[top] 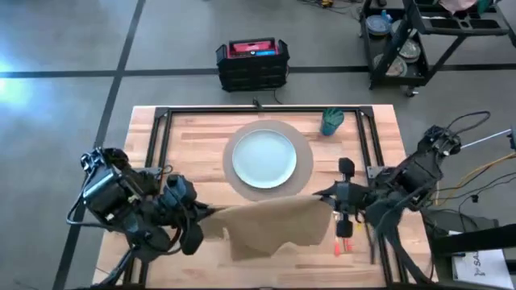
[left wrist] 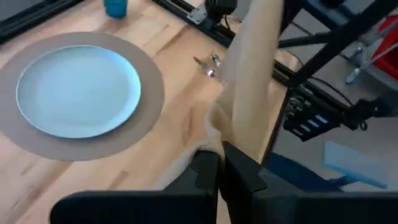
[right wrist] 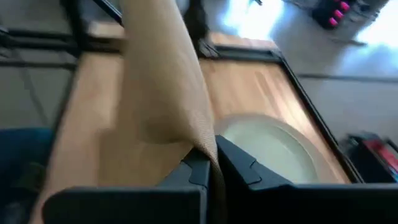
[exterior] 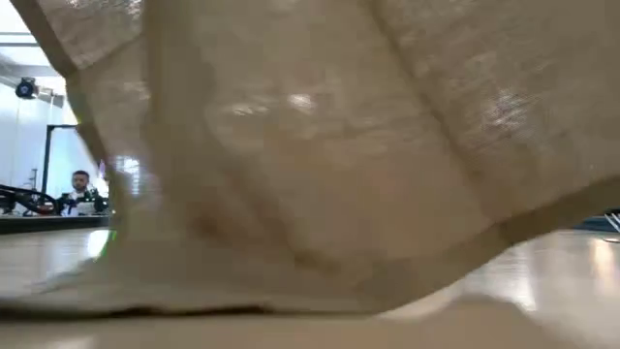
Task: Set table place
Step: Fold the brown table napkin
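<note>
Both fingers' tips (left wrist: 222, 163) pinching napkin (top: 270, 225) corners

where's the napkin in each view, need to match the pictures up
High view: the napkin hangs stretched between both end effectors, at the table's near edge below the plate.
Low view: the napkin fills nearly the whole picture, draping to the tabletop.
Left wrist view: the napkin rises from the left end effector.
Right wrist view: the napkin rises from the right end effector.
Shared landmark: the plate, except in the low view.
</note>
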Controlling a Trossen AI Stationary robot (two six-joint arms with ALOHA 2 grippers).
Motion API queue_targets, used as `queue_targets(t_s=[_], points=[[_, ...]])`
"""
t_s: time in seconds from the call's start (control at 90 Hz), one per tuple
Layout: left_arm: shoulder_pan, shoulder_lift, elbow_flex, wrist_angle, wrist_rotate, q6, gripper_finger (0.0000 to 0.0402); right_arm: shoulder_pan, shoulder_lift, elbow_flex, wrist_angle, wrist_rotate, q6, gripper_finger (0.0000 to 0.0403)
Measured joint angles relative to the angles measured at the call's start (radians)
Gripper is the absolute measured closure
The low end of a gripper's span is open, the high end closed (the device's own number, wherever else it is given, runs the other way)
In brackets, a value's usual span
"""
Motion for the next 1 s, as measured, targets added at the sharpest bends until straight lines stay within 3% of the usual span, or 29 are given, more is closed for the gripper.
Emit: queue_targets(t_s=[0.233,0.489,0.733,0.9,1.0], points=[[0.081,-0.010,-0.097,0.000,0.100,0.028,0.0402,-0.053,0.000,-0.062,-0.008,0.000,0.012,0.0403],[0.105,-0.021,-0.219,0.002,0.112,-0.019,0.0402,-0.077,-0.014,-0.062,-0.015,0.000,-0.052,0.0403],[0.071,-0.023,-0.404,0.004,0.194,-0.205,0.0402,-0.275,0.003,-0.089,0.029,0.002,-0.270,0.0403],[0.064,-0.021,-0.568,0.000,0.296,-0.303,0.0402,-0.432,0.034,-0.194,0.298,-0.200,-0.505,0.0403],[0.074,-0.021,-0.645,0.001,0.348,-0.318,0.0402,-0.513,0.067,-0.233,0.443,-0.266,-0.615,0.0403]])
